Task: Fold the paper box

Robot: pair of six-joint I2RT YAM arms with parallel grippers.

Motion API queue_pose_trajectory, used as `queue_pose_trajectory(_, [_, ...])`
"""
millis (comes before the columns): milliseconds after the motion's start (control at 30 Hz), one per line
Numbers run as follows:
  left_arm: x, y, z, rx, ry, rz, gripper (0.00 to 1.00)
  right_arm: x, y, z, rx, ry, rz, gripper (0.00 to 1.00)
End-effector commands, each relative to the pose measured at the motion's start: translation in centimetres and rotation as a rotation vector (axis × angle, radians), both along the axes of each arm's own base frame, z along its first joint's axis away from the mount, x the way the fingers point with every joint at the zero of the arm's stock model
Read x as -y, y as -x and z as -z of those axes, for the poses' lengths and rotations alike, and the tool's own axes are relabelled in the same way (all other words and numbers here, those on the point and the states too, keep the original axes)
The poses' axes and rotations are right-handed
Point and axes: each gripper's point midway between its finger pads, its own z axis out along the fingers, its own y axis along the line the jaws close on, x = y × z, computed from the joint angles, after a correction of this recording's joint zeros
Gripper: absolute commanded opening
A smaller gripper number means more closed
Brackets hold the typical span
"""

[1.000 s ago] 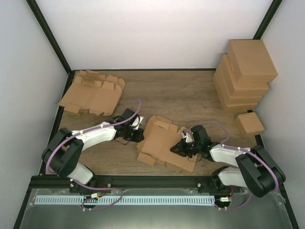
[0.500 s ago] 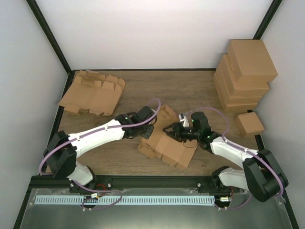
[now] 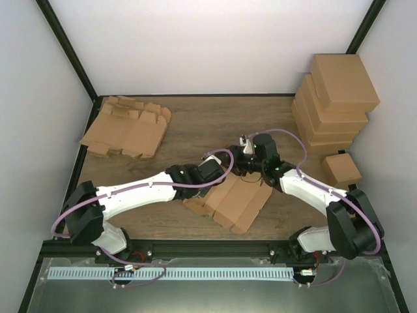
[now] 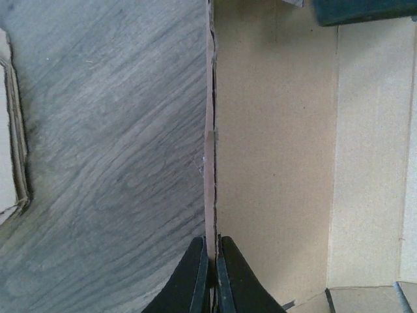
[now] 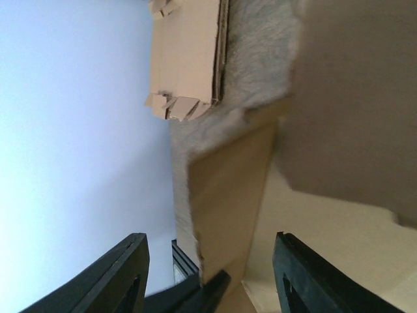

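Left hand point(image 4: 210, 242) is pinched shut on the paper box point(image 4: 273, 163) edge; right hand point(image 5: 210, 238) is held wide opposite. The edge could be torn if tugged apart.

From above, the far flaps of the paper box point(image 3: 238, 199) are hidden beneath the left gripper point(image 3: 219, 172) and the right gripper point(image 3: 244, 163); in the right wrist view the box is blurred close to the lens, and the pile of flat boxes point(image 5: 186, 55) is cut by the top edge; in the left wrist view a dark shape point(image 4: 361, 10) at the far right is cropped past telling.
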Motion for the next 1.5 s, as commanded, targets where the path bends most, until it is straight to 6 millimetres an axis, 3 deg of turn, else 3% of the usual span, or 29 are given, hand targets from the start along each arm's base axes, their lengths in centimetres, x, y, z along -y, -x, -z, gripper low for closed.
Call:
queue_pose_trajectory(0, [0.2,-0.5,-1.5,0.074,-0.019,-0.006,0.04,-1.4,-1.3,-1.9,0.016,0.012,0.017,0.55])
queue_pose_trajectory(200, [0.7,-0.1,-1.3,0.086,-0.04,0.008,0.04,-2.1,-1.7,-1.2,-0.022,0.023,0.016,0.51])
queue_pose_trajectory(467, [1.3,-0.2,-1.8,0.108,-0.043,0.008,0.06,-2.1,-1.3,-0.3,-0.05,0.051,0.011,0.23])
queue_pose_trajectory(533, [1.4,-0.2,-2.1,0.111,-0.03,0.005,0.12,-2.0,-1.2,-0.4,-0.044,0.056,0.011,0.1])
queue_pose_trajectory(600, [1.5,-0.1,-2.5,0.106,-0.001,0.001,0.28,-1.9,-1.1,-0.5,-0.037,0.061,0.009,0.02])
queue_pose_trajectory(700, [2.5,0.6,-4.1,0.055,0.118,0.028,0.63,-2.1,-0.8,-1.1,0.002,0.046,-0.017,0.01])
queue_pose_trajectory(800, [3.2,1.2,-6.1,-0.018,0.274,0.058,0.75,-2.2,-0.3,-1.3,0.026,0.016,-0.039,0.01])
queue_pose_trajectory(1000, [1.7,0.4,-10.1,-0.121,0.55,0.037,0.91,-2.0,0.7,-1.4,0.051,-0.036,-0.048,0.01])
queue_pose_trajectory(1133, [0.2,-0.2,-11.7,-0.173,0.688,0.019,0.97,-1.8,1.1,-1.9,0.075,-0.055,-0.048,0.01])
queue_pose_trajectory(1467, [-2.7,-1.7,-11.6,-0.358,0.917,-0.026,1.0,-1.4,2.3,-4.6,0.242,-0.193,-0.067,0.01])
